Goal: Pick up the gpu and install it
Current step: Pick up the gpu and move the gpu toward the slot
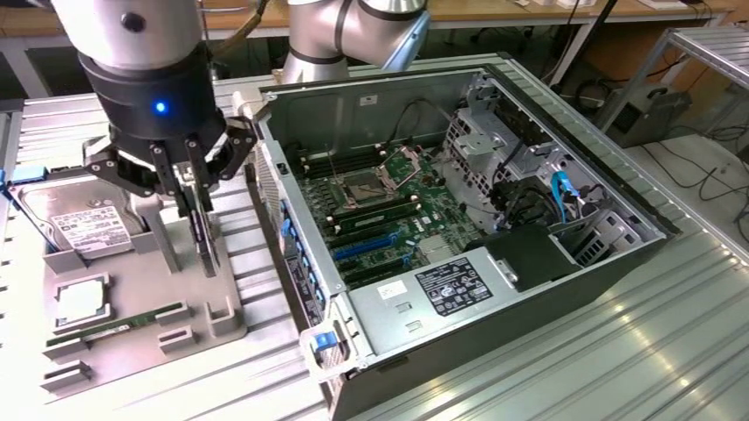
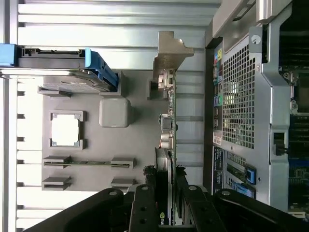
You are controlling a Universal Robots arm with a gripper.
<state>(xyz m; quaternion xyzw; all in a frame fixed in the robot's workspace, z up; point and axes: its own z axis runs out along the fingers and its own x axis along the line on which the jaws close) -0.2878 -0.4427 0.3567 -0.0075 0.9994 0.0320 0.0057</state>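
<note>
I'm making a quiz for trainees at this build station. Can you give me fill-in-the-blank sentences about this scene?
1. The claw grips the gpu, which stands ____ on its edge.
2. On the gray tray, the hard drive carries a ____ label.
3. The computer case has its side ____, showing the motherboard.
Missing words: upright; white; open.
</note>
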